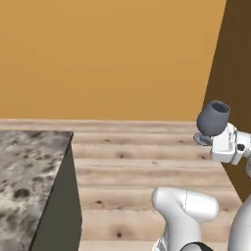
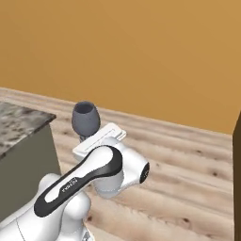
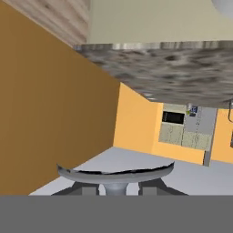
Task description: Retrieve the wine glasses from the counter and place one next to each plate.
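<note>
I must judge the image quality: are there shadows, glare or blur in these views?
Left base view: flat light, no glare, wine glass sharp. Right base view: stone-topped unit has a darker shaded side, edges slightly soft. Hand view: rolled, glass base jagged at the rim.

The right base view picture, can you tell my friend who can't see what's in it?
A white robot arm's gripper holds a small grey-blue stemmed wine glass upright in the air, above a pale wooden plank floor. Behind it stands a plain orange wall, and the corner of a grey speckled stone worktop shows at the left edge.
</note>
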